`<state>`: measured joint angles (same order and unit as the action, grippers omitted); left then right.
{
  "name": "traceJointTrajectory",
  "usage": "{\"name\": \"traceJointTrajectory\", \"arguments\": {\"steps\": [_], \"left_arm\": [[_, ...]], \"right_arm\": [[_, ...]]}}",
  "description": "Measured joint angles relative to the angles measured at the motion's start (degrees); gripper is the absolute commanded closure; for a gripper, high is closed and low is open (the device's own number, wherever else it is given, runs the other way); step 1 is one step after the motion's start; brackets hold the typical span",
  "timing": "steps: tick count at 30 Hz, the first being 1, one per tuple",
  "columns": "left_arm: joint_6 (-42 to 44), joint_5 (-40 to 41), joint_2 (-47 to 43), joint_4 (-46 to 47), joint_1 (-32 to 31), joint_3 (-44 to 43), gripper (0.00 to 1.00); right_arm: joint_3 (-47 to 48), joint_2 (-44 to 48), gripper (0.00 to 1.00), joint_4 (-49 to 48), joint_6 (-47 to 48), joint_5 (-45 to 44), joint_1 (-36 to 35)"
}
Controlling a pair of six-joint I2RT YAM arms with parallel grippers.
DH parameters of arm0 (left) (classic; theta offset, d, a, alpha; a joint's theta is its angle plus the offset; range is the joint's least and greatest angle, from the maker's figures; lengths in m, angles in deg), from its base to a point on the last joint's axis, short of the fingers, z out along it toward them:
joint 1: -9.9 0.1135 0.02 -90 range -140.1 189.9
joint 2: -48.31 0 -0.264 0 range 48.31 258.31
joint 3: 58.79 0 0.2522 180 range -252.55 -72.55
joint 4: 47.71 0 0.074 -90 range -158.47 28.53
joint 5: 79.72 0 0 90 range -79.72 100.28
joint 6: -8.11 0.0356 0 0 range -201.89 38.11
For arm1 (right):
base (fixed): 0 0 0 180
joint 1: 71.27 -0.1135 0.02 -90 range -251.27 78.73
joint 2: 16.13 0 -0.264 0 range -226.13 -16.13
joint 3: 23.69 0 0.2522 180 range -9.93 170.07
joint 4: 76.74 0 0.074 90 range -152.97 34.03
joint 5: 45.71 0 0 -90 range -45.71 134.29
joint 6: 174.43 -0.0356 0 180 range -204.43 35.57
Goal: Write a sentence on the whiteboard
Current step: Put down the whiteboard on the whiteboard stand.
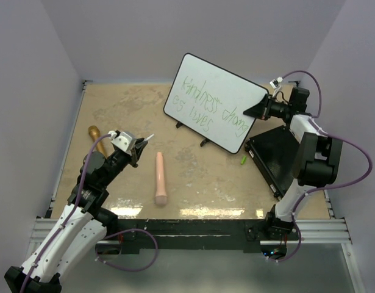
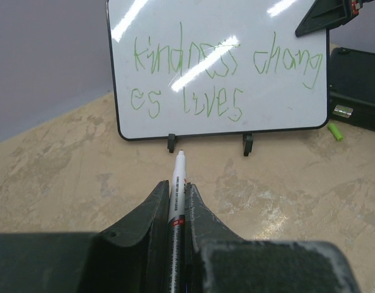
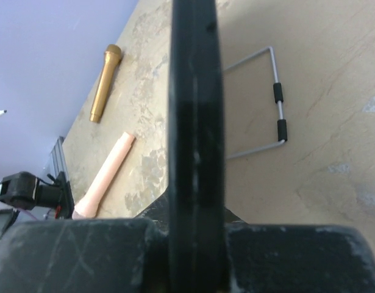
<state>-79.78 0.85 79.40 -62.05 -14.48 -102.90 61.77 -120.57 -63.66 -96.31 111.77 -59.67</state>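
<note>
The whiteboard (image 1: 219, 76) stands tilted at the back right on small black feet. The sentence (image 1: 202, 96) runs across it in thin green handwriting, in two lines, and it reads clearly in the left wrist view (image 2: 181, 58). My right gripper (image 1: 259, 108) is shut on the whiteboard's right edge; in its own view the black rim (image 3: 195, 122) runs edge-on between its jaws. My left gripper (image 1: 137, 150) hovers over the table front left of the board, shut on a white marker (image 2: 178, 177) whose tip points at the board, well short of it.
A pink cylinder (image 1: 160, 177) lies in front of the board and a gold one (image 1: 97, 139) at the left. A black flat case (image 1: 275, 155) lies at the right, with a small green cap (image 1: 242, 159) beside it. A wire stand (image 3: 275, 110) props the board from behind.
</note>
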Motion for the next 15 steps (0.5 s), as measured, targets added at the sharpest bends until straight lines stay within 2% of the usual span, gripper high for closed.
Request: {"name": "traceJointTrajectory", "arguments": {"steps": [3,5,7,10,15], "left_arm": [[0.0,0.0,-0.1,0.0,0.0,0.0,1.00],[0.0,0.0,-0.2,0.0,0.0,0.0,1.00],[0.0,0.0,-0.3,0.0,0.0,0.0,1.00],[0.0,0.0,-0.5,0.0,0.0,0.0,1.00],[0.0,0.0,-0.8,0.0,0.0,0.0,1.00]], "right_arm": [[0.3,-0.5,0.93,1.8,2.5,0.9,0.2],[0.3,-0.4,0.87,3.1,4.4,1.3,0.4],[0.3,-0.4,0.76,4.7,6.4,1.5,0.5],[0.3,-0.4,0.66,7.5,10.4,1.3,0.6],[0.1,-0.4,0.62,12.4,15.6,1.0,0.7]]}}
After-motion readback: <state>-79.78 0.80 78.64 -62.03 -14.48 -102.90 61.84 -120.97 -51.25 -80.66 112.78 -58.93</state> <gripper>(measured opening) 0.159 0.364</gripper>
